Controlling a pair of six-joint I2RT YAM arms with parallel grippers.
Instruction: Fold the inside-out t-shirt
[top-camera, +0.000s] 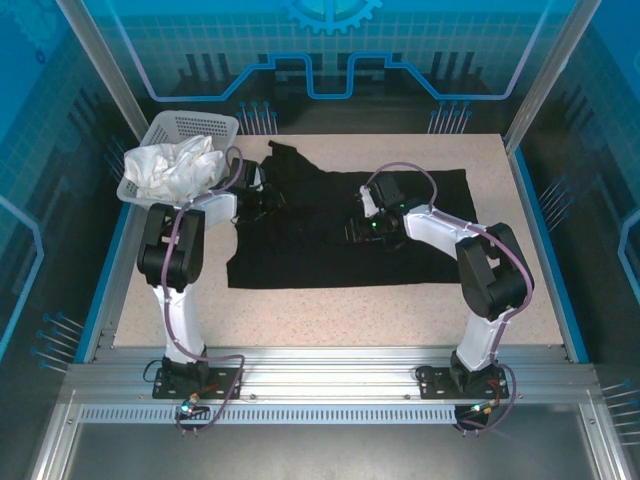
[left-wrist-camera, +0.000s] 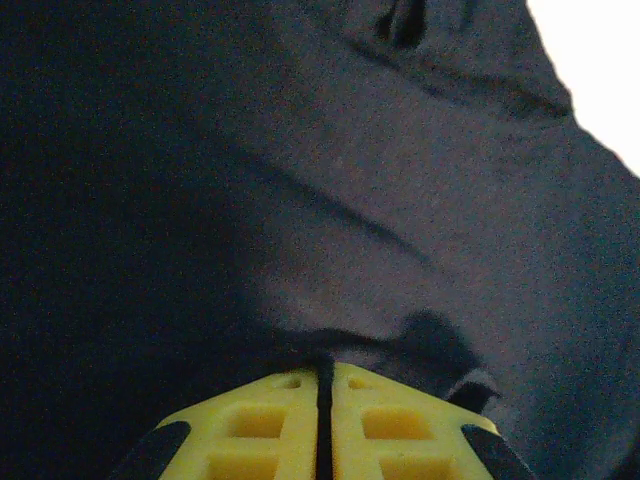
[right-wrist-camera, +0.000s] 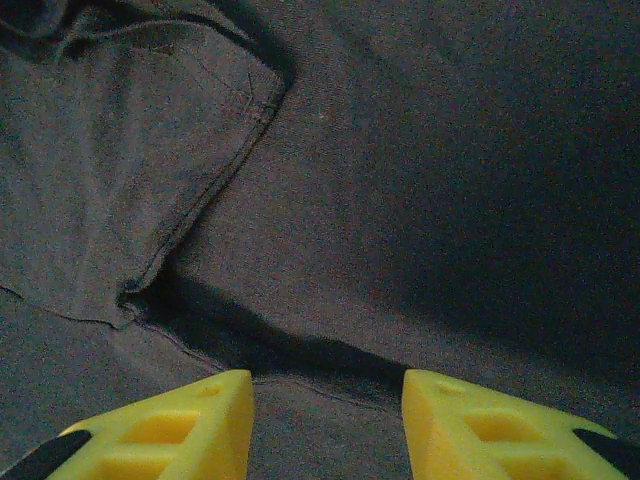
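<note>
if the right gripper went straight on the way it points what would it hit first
The black t-shirt: the right gripper points its open fingers at the cloth, which seems to lie just ahead, though depth is unclear.

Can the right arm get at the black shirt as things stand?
Probably yes. The right gripper sits just above the shirt with its jaws open, and nothing lies between them.
</note>
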